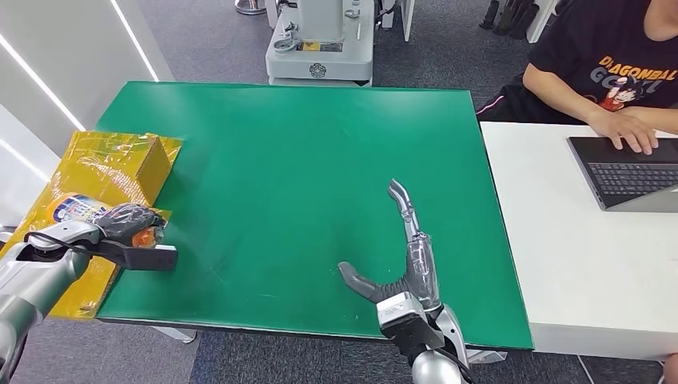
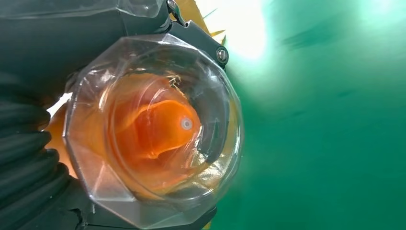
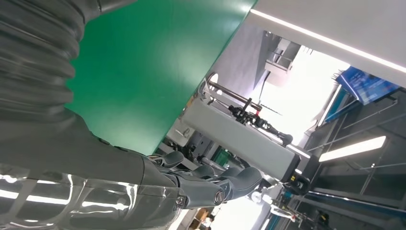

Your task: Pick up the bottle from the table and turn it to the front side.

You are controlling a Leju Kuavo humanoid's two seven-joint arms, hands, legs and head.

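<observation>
Bottle (image 1: 80, 210) at the far left edge of the green surface (image 1: 320, 176), lying over the yellow foil packaging, wrapped by the left hand (image 1: 128, 224). Label partly on show past the dark fingers (image 1: 136, 214): white, blue and orange print, turned up toward the head camera. Closed around the orange body near its clear end, so a firm hold, not a hover. From the left wrist view, straight down the bottle's clear faceted end (image 2: 153, 129), orange inside, pressed right against the palm; held that close probably to stop it slipping while turned. Whether lifted clear of the foil or resting on it, cannot tell.

Yellow box (image 1: 132, 164) just beside the bottle, on the same foil sheet (image 1: 88, 172), likely the pick-up spot. Right hand (image 1: 404, 264) well apart, high over the near middle of the green, fingers stretched out and spread, thumb out to the side, nothing in it; looks parked, maybe waiting to help with the turn. Person (image 1: 608, 72) at the white side desk (image 1: 560, 240) to the right, hand on a laptop (image 1: 632, 172), away from the work.
</observation>
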